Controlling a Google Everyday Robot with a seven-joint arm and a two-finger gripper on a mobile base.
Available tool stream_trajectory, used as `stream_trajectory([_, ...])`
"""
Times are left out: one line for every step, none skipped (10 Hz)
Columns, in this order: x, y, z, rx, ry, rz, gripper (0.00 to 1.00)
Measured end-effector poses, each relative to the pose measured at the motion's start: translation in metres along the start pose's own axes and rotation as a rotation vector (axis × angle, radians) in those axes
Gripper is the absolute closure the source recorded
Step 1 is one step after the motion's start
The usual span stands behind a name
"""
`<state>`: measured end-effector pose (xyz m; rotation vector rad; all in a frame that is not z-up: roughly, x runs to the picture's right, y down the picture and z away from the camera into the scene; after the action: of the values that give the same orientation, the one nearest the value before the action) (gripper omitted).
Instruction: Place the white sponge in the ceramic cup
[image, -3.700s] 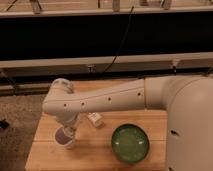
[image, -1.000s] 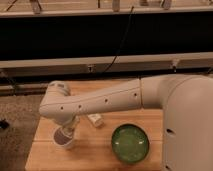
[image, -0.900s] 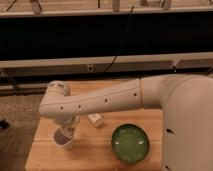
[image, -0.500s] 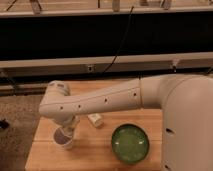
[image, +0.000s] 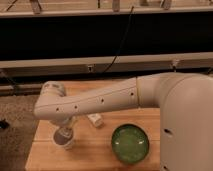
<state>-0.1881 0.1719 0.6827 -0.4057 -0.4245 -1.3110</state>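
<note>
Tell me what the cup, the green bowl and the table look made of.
Ceramic cup, under the gripper: whitish, dull inside, probably matte ceramic. Green bowl: glossy, speckled sheen, likely glazed ceramic, possibly plastic. Table: pale planks with seams, seemingly unfinished wood.

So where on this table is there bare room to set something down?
Bare wood lies between the ceramic cup and green bowl, along the front edge. It is crowded at the cup, where the gripper hangs, with a small white object beside.
</note>
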Motion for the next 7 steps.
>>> stream_trajectory([-0.002, -0.002, -0.003, 0.001, 0.000, -0.012, 1.00])
stream_trajectory([-0.004, -0.005, -0.005, 0.003, -0.006, -0.021, 1.00])
stream_trajectory([-0.009, -0.007, -0.007, 0.000, -0.022, -0.035, 1.00])
stream_trajectory([-0.012, -0.010, -0.009, -0.007, -0.043, -0.048, 0.96])
stream_trajectory([-0.016, -0.015, -0.010, -0.013, -0.067, -0.064, 0.85])
stream_trajectory([-0.019, -0.018, -0.012, -0.018, -0.089, -0.077, 0.74])
stream_trajectory([-0.021, -0.019, -0.014, -0.020, -0.102, -0.084, 0.66])
